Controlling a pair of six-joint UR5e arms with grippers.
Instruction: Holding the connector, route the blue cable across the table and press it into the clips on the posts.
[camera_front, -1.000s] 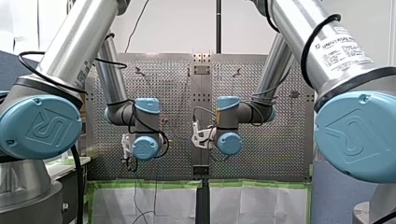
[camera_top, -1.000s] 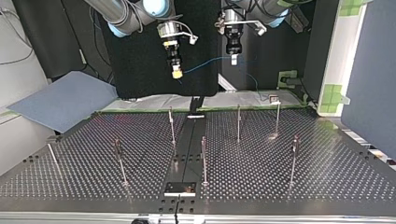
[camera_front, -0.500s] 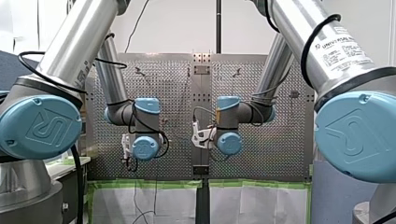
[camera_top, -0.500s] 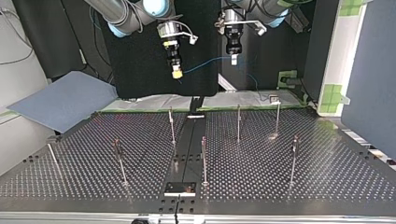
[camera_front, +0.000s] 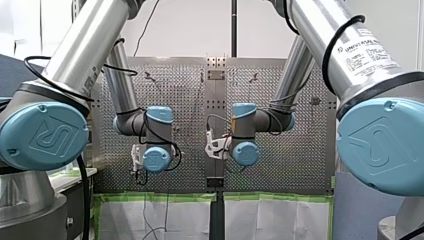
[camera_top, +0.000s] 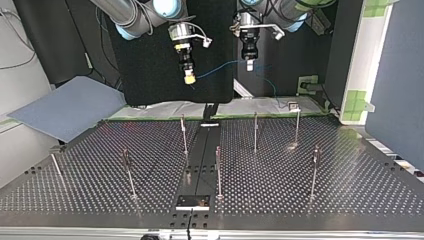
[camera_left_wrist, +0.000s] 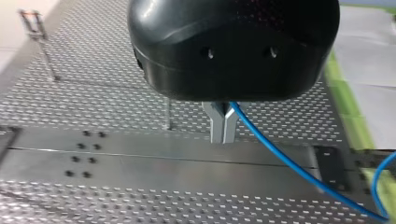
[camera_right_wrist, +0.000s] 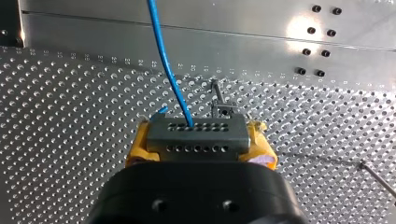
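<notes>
Connector (camera_right_wrist: 196, 135) is being gripped between right claw (camera_right_wrist: 200, 142) yellow pads (camera_right_wrist: 137, 145), blue cable (camera_right_wrist: 168, 70) running ahead; cable is being pinched in fully closed left claw (camera_left_wrist: 223, 126).

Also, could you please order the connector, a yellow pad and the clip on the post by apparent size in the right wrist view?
1. connector
2. yellow pad
3. clip, though farther from the camera

Front cam: behind the arms (camera_front: 350, 60), looking over the tabletop (camera_front: 295, 165). Top cam: opposite edge, high, looking down at them. Wrist cams: close above the tabletop, looking down. All four share its centre strip (camera_top: 202, 150).
</notes>
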